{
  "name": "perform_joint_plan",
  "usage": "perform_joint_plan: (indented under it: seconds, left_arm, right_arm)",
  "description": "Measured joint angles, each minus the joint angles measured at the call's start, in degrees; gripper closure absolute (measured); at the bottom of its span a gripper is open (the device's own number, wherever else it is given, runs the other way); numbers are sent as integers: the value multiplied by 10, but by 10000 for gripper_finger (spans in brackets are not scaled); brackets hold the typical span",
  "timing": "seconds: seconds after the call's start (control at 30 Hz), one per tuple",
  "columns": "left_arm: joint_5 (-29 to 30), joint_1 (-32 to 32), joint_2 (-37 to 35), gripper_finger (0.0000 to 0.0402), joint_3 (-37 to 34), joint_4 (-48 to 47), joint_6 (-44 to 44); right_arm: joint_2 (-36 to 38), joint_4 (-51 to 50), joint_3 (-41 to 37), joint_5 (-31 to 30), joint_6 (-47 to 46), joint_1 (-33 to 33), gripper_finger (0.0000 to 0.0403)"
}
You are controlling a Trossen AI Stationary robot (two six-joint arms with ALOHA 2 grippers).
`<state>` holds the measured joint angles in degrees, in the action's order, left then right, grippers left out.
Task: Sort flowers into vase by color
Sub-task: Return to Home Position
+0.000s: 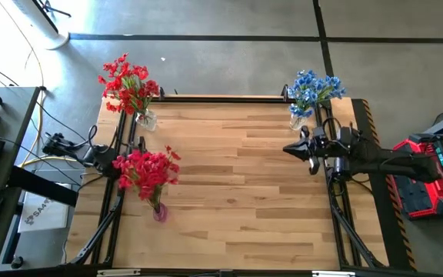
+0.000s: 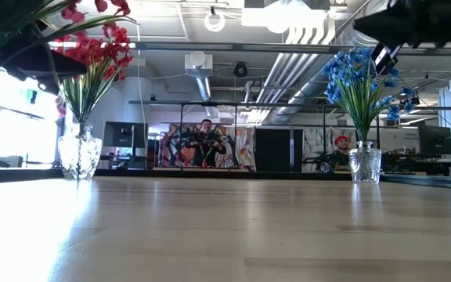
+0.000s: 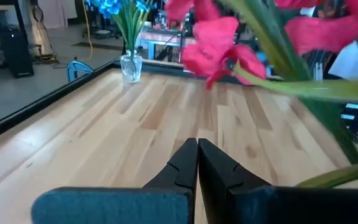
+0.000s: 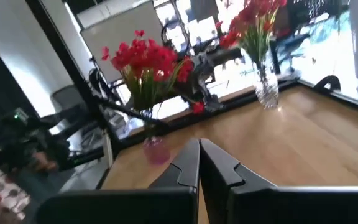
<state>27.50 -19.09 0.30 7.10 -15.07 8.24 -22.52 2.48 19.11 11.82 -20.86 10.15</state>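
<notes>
On the worktop (image 1: 237, 185), a first vase (image 1: 146, 119) holding flowers (image 1: 129, 81) stands at the far left corner, a second vase (image 1: 298, 121) at the far right corner, a third vase (image 1: 159, 211) nearer along the left edge

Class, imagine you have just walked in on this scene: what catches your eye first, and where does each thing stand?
Three bouquets stand out on the pale wooden table: red flowers at its far left corner, blue flowers at its far right corner, and a second red bunch in a violet vase by the left edge. The dark arms sit at the sides, with the left gripper and the right gripper both shut and empty.
</notes>
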Motion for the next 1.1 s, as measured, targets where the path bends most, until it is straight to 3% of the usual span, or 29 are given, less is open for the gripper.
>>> perform_joint_plan:
  seconds: [0.3, 0.53, 0.73, 0.87, 1.1]
  left_arm:
    - [-11, 0, -1, 402, -20, 28, -6]
    - [11, 0, 0, 402, -19, 28, -11]
    - [0, -1, 0, 401, -19, 27, -10]
    - [-6, -1, 0, 402, -17, 18, -13]
    - [-65, -1, 0, 402, -14, 1, 1]
  right_arm:
    - [48, 161, -136, 37, -45, 0, 403]
    - [118, 142, -181, 50, -62, 0, 403]
    - [223, 0, -183, 49, -55, 0, 403]
    - [223, -7, -177, 29, -16, 3, 403]
    - [220, -23, -176, 7, 32, 10, 403]
